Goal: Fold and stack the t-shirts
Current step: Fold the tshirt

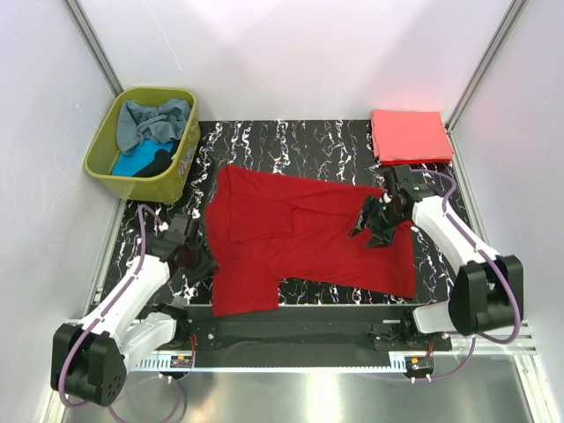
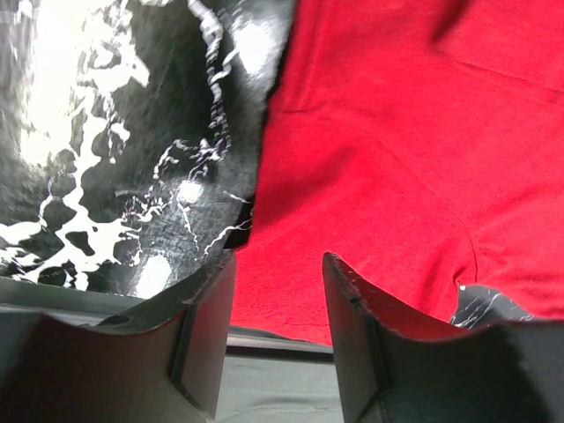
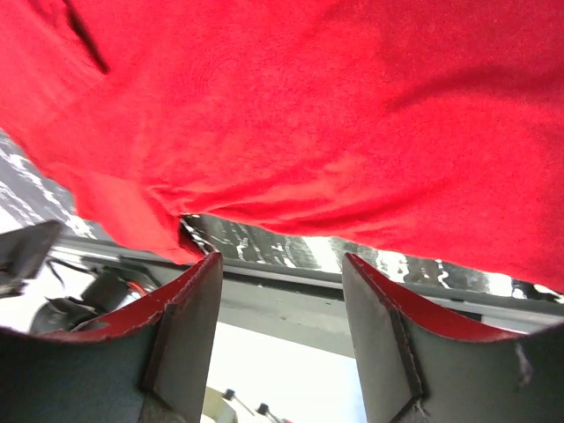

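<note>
Over on the far left, the olive-green plastic basket [image 1: 141,187] sits at the back left corner of the black, white-veined marble-patterned desk [image 1: 291,141]. Inside it a crumpled grey-blue cloth t-shirt [image 1: 154,119] lies on top, with a turquoise cloth t-shirt [image 1: 132,164] and a black cloth t-shirt [image 1: 163,159] lower down in front. Moving in, the left hand [image 2: 278,264] is down low at the left edge of the large dark red cloth t-shirt [image 1: 300,238], released, with nothing in the gap. That red shirt lies spread across the middle of the desk, creased, with one flap laid over its centre and its lower left part reaching the near edge. Now the right hand [image 3: 282,260]: it hangs over the right part of the red shirt, released too, and the cloth sits just ahead of its empty gap. Back right corner, the lighter coral-pink cloth t-shirt [image 1: 410,135] lies folded into a neat square, just apart from the red one.
</note>
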You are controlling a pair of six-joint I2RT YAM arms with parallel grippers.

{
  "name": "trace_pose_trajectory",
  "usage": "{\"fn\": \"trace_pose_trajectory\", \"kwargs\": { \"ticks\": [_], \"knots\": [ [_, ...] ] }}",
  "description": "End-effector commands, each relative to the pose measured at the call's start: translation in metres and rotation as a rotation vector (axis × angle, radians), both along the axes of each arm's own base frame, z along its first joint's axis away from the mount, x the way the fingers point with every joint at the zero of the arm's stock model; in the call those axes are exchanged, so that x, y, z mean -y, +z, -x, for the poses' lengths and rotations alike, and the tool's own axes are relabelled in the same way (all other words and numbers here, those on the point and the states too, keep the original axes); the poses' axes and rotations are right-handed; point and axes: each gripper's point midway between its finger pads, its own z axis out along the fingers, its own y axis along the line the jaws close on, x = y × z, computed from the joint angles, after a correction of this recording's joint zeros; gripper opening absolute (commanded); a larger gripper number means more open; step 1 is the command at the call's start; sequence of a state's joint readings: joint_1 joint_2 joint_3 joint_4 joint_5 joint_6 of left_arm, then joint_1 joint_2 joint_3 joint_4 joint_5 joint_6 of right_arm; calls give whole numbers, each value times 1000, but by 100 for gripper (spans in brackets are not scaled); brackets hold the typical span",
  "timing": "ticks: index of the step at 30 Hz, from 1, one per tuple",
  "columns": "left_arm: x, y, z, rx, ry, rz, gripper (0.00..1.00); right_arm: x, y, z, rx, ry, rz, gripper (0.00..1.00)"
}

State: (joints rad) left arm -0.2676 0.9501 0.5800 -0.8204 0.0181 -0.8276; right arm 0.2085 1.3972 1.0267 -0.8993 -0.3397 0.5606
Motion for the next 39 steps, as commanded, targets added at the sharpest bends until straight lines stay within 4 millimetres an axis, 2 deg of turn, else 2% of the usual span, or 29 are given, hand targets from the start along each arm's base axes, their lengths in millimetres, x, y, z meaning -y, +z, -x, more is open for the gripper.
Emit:
{"fn": "trace_pose_trajectory", "kwargs": {
  "ticks": [1,4,7,13,16,17,21,23,25,28,32,33,36,38,39],
  "knots": [
    [0,-21,15,-68,97,25,46,-4,24,-11,103,-66,-54,64],
    [11,-33,26,-108,112,86,43,-6,32,-10,119,-71,-71,65],
    [13,-44,36,-151,132,100,41,-7,33,-11,120,-79,-78,65],
    [13,-48,34,-140,120,70,41,-6,31,-10,115,-80,-71,66],
    [9,-47,31,-129,122,44,33,0,28,-11,101,-103,-55,66],
    [9,-48,33,-138,121,45,27,2,27,-10,86,-122,-57,66],
    [12,-45,32,-126,108,63,8,20,11,0,-31,-230,-35,64],
    [15,-41,31,-119,92,74,2,37,0,9,-93,-324,-4,60],
    [17,-35,26,-95,68,78,0,57,-8,22,-147,-408,49,55],
    [21,-21,15,-44,33,91,0,76,-21,47,-236,-478,120,50],
    [28,6,-6,44,-7,112,0,90,-37,73,-350,-542,193,47],
    [31,19,-14,85,-31,119,0,90,-38,74,-354,-549,196,47],
    [35,40,-29,154,-66,124,0,100,-39,70,-349,-615,246,46],
    [38,50,-36,191,-88,127,0,105,-42,66,-352,-643,269,47],
    [37,54,-39,208,-94,121,0,107,-46,58,-328,-652,269,47]
  ]
}}
